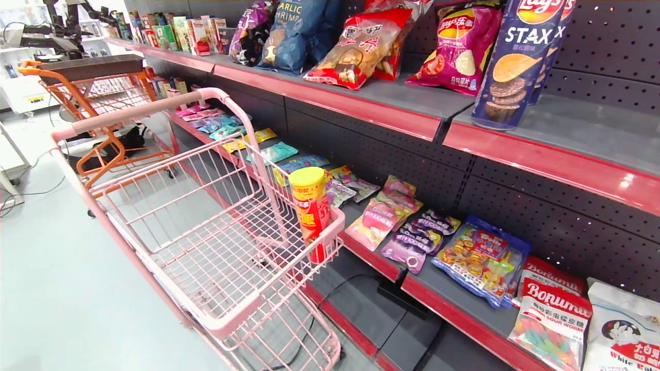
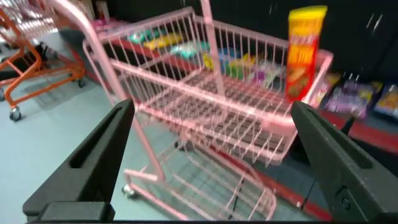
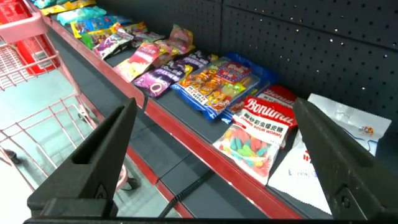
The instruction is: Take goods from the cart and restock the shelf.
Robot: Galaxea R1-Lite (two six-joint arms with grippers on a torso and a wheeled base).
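Observation:
A pink wire cart (image 1: 206, 242) stands beside the red-edged shelf (image 1: 541, 154). A red chip can with a yellow lid (image 1: 309, 214) stands upright in the cart's corner nearest the shelf. In the left wrist view my left gripper (image 2: 211, 162) is open, short of the cart (image 2: 205, 106), with the can (image 2: 303, 53) at the basket's far corner. My right gripper (image 3: 217, 162) is open above the lower shelf (image 3: 186, 124), with candy bags (image 3: 214, 78) and a gummy worm bag (image 3: 258, 127) beyond its fingers.
An orange cart (image 1: 98, 98) stands behind the pink one. The upper shelf holds chip bags (image 1: 361, 46) and a tall blue chip can (image 1: 521, 62), with bare room right of it. The lower shelf carries candy packets (image 1: 407, 226). A black cable (image 1: 330, 299) runs under the shelf.

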